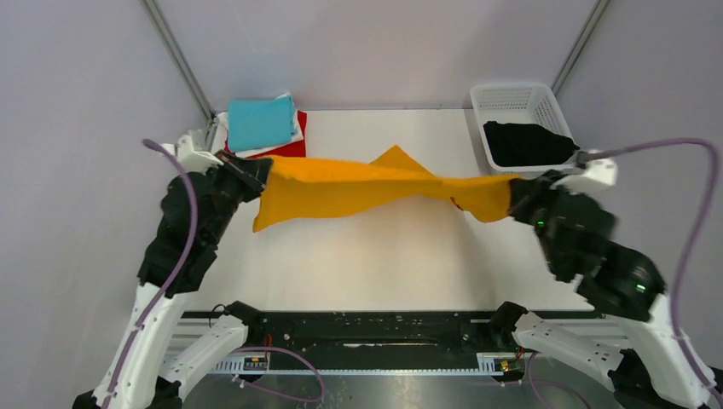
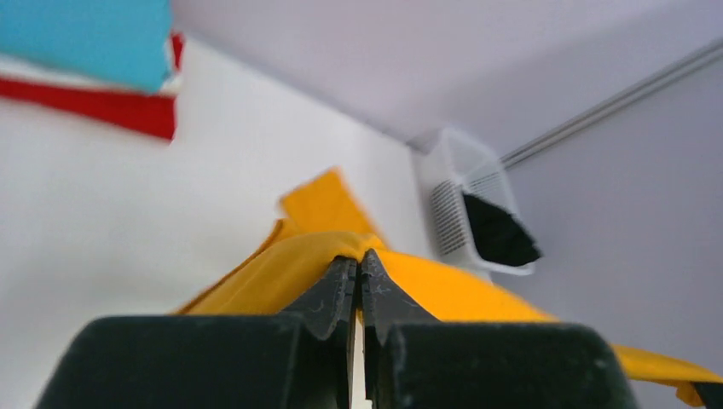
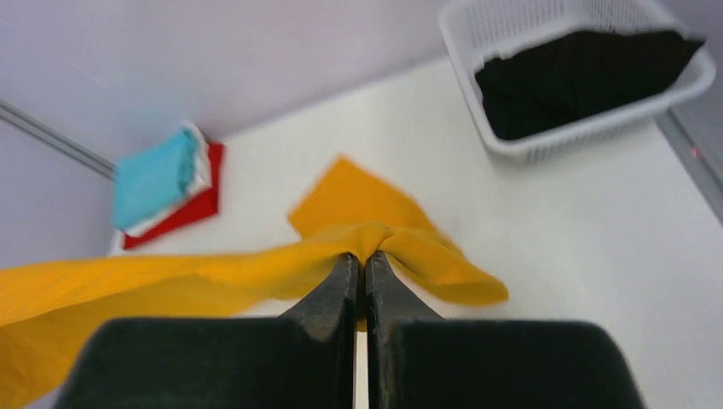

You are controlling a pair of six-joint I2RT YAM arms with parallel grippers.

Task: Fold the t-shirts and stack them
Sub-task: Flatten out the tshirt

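Left jaws: clamped tight on one end of the orange-yellow t-shirt [image 1: 341, 189].
Right jaws: clamped tight on its other end.
Surface [image 1: 384, 273]: shirt stretched across, above it.
Basket [image 1: 511, 92]: far right, black t-shirt [image 1: 524, 143] inside.
Stack: teal t-shirt [image 1: 258, 122] over red t-shirt [image 1: 292, 150], far left.

In the left wrist view the teal shirt [image 2: 85, 34] and red shirt [image 2: 111, 106] are blurred and cut by the edge. The white shirt [image 3: 202, 166] shows only a thin rim under the teal one. The orange shirt [image 3: 128, 281] runs off the right wrist view's left edge.
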